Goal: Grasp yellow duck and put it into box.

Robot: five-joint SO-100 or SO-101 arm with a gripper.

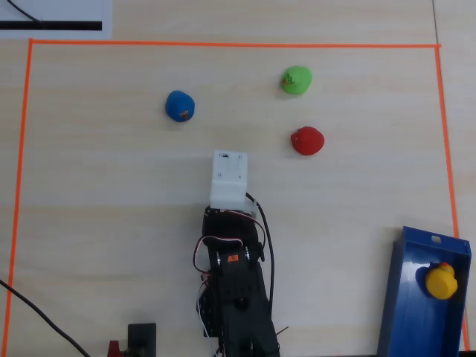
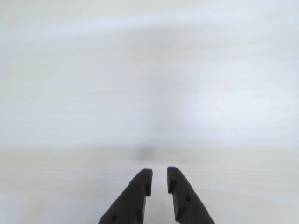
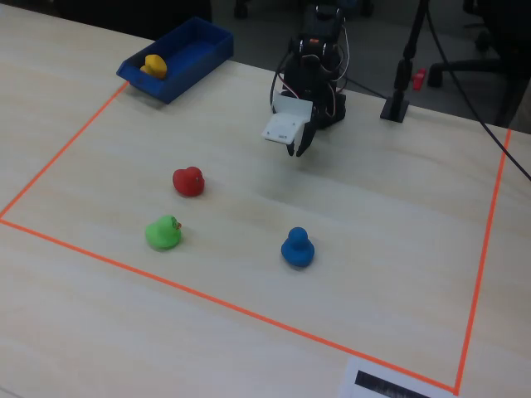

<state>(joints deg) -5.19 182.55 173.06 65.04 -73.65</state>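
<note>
In the fixed view, the green duck [image 3: 163, 233] and the blue duck [image 3: 297, 248] are sitting lowest in the frame, with the red duck [image 3: 188, 181] just above the green one. Higher, near the upper middle, the gripper [image 3: 300, 146] is hanging above bare table [image 3: 373, 207], empty; in the wrist view its dark fingers [image 2: 135, 198] are standing nearly together with a narrow gap. At the upper left, the yellow duck [image 3: 153, 65] is lying inside the box [image 3: 195, 56].
</note>
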